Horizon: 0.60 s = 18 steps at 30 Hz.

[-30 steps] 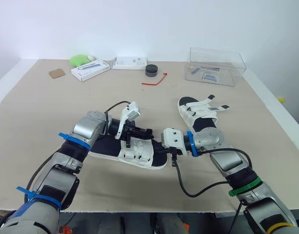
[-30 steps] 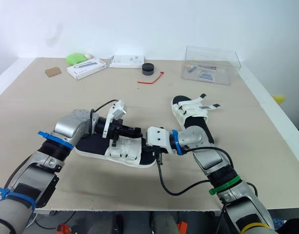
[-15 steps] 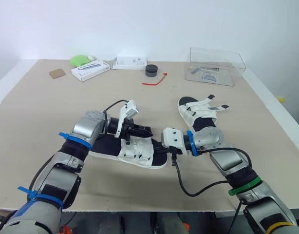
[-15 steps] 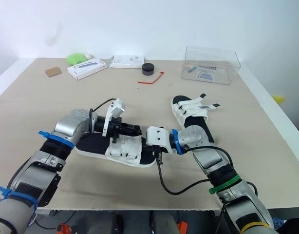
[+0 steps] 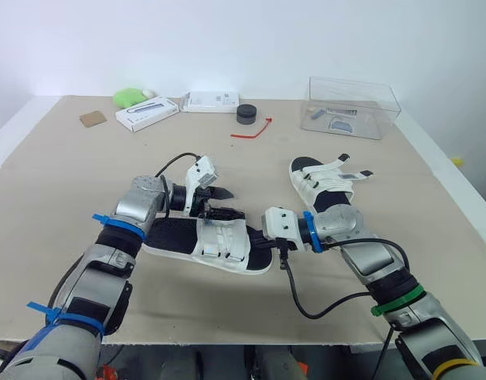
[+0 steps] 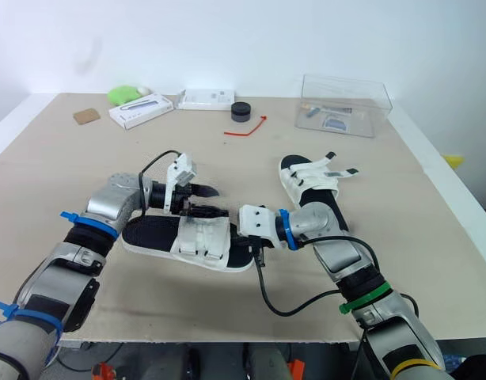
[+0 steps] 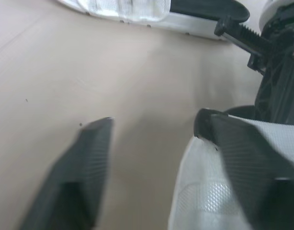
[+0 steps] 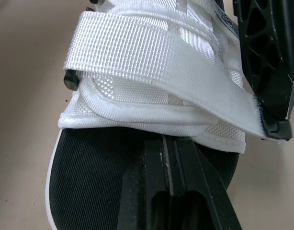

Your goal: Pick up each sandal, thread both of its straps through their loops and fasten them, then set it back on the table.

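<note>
Sandal 1 (image 5: 221, 247) lies flat on the table (image 5: 61, 182), near the front edge, between the two arms. It has a black footbed and a white upper.

Left gripper (image 5: 237, 204): fingers spread apart, empty. It sits low over the back side of the sandal's white upper. In the left wrist view one finger (image 7: 243, 158) lies against the white mesh and the other (image 7: 84, 163) is over bare table.

Strap (image 8: 161, 67): a broad white band laid across the upper. Its end is just beside a finger of the left gripper.

Right gripper (image 8: 169, 146): fingers pressed together with nothing visible between them. Their tips rest on the black footbed at the sandal's right end, just short of the upper.

Sandal 2 (image 5: 326, 186) lies flat on the table, behind and to the right of the right gripper and apart from both arms. Its white strap ends stick out to the right.

Back of table, left to right: brown card (image 5: 93, 119), green object (image 5: 129, 97), white box (image 5: 146, 113), flat white box (image 5: 212, 101), black disc (image 5: 247, 114), red tie (image 5: 254, 131), clear container (image 5: 353, 108).
</note>
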{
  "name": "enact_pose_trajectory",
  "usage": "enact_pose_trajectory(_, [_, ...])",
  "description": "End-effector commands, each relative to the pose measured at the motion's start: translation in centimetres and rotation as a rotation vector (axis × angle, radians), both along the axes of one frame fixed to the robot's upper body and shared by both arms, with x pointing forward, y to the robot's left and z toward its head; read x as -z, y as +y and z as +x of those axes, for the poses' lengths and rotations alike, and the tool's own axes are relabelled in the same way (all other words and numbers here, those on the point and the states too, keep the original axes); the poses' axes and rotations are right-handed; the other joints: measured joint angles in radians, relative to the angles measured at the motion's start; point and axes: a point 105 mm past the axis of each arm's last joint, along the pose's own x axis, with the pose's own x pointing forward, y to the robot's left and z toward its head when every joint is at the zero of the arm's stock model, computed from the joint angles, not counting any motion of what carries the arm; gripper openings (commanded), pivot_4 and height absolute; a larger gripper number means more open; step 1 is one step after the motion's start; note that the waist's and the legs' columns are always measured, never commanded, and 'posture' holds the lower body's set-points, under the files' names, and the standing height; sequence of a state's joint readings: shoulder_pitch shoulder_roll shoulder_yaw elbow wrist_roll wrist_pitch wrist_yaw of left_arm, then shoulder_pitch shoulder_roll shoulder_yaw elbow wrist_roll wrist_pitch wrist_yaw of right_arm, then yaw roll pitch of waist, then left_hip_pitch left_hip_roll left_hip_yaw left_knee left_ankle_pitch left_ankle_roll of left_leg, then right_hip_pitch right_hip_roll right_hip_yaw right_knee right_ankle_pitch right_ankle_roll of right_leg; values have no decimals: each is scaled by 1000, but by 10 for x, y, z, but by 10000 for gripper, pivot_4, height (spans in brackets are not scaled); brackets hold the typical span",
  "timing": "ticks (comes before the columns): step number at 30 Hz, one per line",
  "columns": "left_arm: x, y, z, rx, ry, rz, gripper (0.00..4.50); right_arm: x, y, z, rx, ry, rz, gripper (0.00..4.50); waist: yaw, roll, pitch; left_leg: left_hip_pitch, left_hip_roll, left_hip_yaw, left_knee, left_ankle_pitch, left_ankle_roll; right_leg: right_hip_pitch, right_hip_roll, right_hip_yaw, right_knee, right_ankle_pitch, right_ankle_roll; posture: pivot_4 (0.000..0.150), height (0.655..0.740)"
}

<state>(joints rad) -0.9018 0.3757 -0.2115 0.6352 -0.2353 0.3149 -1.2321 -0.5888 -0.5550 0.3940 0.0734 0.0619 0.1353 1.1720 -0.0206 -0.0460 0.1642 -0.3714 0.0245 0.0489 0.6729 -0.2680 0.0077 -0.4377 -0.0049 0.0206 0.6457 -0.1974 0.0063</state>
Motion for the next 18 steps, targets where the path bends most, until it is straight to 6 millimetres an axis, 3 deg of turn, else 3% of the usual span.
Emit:
enact_pose_trajectory(1, [-31,12,9,-24,-116,-35,44290,28,-21,3,86,74,-99,0,0,0,0,0,0,0,0,0,0,0,0,0,0,0,0,1500,7400])
enact_pose_trajectory(6, [-49,31,12,-50,-163,-53,44290,23,-24,2,106,87,-54,0,1,0,0,0,0,0,0,0,0,0,0,0,0,0,0,1500,7400])
enact_pose_trajectory(11, [-67,63,7,-80,-219,-56,44290,1,-42,-1,174,180,99,0,3,0,0,-5,-2,-1,0,0,0,-3,-4,-1,0,0,1,1500,7400])
enact_pose_trajectory(12, [-67,69,4,-78,-230,-45,45000,-3,-48,-3,188,194,126,4978,3,0,0,-6,-3,-1,0,-1,0,-3,-4,-1,0,-1,1,1500,7400])
enact_pose_trajectory(14, [-61,82,-6,-71,-243,-13,45000,-13,-65,-12,207,234,197,8316,3,0,0,-7,-5,-1,0,-2,2,-3,-8,-2,-1,-1,0,1500,7400])
enact_pose_trajectory(17, [-49,95,-25,-46,-242,24,45000,-29,-86,-26,213,273,302,21010,2,0,1,-7,-7,-1,0,-8,4,-4,-10,-1,-1,-4,0,1500,7400])
enact_pose_trajectory(18, [-45,96,-30,-30,-232,33,45000,-34,-88,-28,212,276,336,22696,0,1,1,-7,-7,-1,0,-9,4,-4,-10,-1,-1,-5,0,1500,7400])
